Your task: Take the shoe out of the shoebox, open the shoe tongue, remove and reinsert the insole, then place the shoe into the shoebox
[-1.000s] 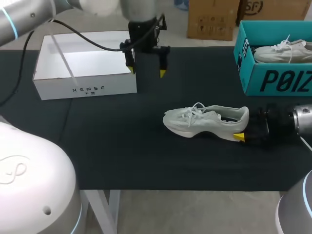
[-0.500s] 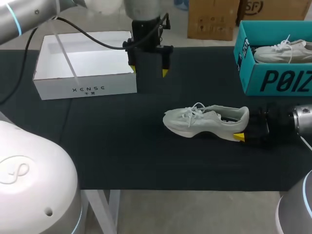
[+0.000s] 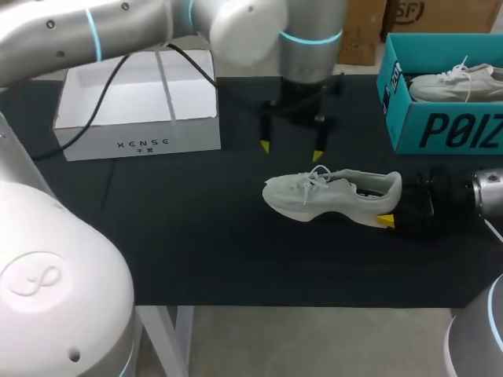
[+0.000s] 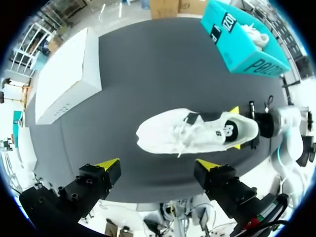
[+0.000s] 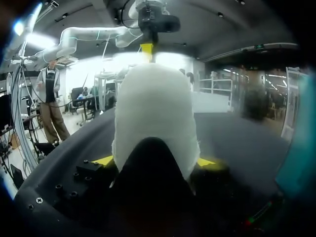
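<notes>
The light, soft shoe [image 3: 330,195] stands on the counter [image 3: 196,236], its stiffer heel apparently pinched by the right tool [image 5: 155,161], the left tool [image 3: 291,151] hovering open above its laces, best placed to grip the floppy tongue's edge.

The shoe [image 3: 330,192] looks matt cloth, the table [image 3: 196,236] matt, the shoebox [image 3: 141,141] smooth cardboard.

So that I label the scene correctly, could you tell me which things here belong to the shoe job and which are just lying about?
In the job: white shoe, empty white shoebox, left gripper, right gripper.
Lying about, probably: teal shoebox, second shoe inside it.
</notes>
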{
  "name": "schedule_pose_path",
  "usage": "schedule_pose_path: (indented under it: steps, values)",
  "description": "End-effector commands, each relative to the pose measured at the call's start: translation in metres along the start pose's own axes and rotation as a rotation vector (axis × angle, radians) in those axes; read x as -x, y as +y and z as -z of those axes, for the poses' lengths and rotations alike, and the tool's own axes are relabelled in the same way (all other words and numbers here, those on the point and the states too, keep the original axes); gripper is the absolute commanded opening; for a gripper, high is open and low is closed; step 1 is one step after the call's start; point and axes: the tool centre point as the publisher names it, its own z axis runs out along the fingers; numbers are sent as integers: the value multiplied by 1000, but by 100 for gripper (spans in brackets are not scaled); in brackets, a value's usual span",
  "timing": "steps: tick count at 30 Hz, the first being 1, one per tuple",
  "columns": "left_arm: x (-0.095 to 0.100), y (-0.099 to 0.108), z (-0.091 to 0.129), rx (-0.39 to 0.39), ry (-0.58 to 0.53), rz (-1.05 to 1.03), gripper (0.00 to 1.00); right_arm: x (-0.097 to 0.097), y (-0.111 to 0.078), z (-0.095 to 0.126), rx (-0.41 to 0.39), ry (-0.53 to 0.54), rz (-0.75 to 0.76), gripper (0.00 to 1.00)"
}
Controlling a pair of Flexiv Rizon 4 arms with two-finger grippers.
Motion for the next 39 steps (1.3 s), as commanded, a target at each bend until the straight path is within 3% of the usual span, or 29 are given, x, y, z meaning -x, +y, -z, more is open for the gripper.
schedule_pose_path:
  steps: [1, 11, 22, 29, 39]
  values:
    - [-33, -5, -15, 6, -65, -8, 100, -1, -2, -3, -3, -1, 0, 0]
    - [-76, -20, -27, 14, -94, -76, 100, -1, -2, -3, -3, -1, 0, 0]
    - [-111, -19, -56, 35, -180, -123, 100, -1, -2, -3, -3, -1, 0, 0]
    - [-117, -20, -71, 51, -211, -120, 100, -1, -2, -3, -3, -1, 0, 0]
    - [-105, -18, -76, 58, -242, -82, 100, -1, -2, -3, -3, -1, 0, 0]
